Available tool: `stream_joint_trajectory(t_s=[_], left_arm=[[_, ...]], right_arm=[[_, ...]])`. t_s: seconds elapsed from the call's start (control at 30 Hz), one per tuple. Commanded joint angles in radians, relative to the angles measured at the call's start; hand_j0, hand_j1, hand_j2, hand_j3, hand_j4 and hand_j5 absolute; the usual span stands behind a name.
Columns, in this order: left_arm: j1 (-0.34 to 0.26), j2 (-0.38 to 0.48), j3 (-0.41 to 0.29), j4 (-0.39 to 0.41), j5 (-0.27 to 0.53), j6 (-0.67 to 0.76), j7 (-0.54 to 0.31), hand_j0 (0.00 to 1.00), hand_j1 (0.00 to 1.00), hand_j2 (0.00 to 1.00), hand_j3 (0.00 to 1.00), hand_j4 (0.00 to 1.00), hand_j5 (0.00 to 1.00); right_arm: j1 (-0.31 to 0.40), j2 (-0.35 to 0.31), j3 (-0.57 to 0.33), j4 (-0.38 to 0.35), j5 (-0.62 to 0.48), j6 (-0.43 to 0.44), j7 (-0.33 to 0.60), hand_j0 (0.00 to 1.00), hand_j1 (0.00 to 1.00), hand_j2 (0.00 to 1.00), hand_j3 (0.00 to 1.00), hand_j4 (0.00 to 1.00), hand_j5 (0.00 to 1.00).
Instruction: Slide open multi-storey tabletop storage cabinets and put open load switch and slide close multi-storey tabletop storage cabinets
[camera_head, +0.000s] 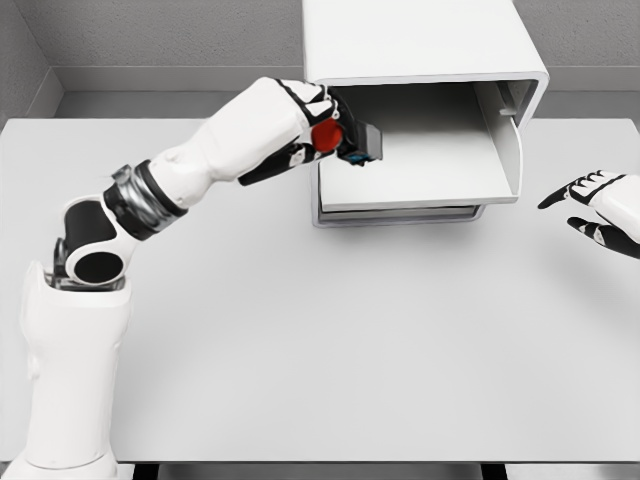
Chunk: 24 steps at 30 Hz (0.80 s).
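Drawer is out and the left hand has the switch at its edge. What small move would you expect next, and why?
Probably carry the load switch a little further right, over the tray, then lower and release. The left hand grips it at the left rim of the open drawer, not yet clearly above its floor. The right hand hangs open, apart from the cabinet.

Cabinet (420, 40) top and right forearm beyond frame edges.

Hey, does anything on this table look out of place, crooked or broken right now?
Nothing stands out. The white cabinet sits square on the table with its drawer slid open. The left hand holds the red-knobbed load switch at the drawer's left edge, not yet set down. The right hand hovers open at the right edge.
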Motion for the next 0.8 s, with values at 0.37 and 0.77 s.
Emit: stream_joint_trajectory(t_s=[0.37,0.77], left_arm=[[-0.037,-0.034,-0.046,0.103,-0.067,0.002,0.001,0.29,0.29,0.29,0.29,0.29,0.29],[-0.072,-0.034,-0.078,0.209,-0.12,0.002,0.001,0.29,0.29,0.29,0.29,0.29,0.29]], right_arm=[[0.002,0.002,0.0,-0.001,-0.007,0.001,-0.001,0.6,0.6,0.6,0.6,0.6,0.6],[0.006,0.011,0.0,-0.004,-0.007,0.001,-0.001,0.61,0.61,0.61,0.61,0.61,0.61]])
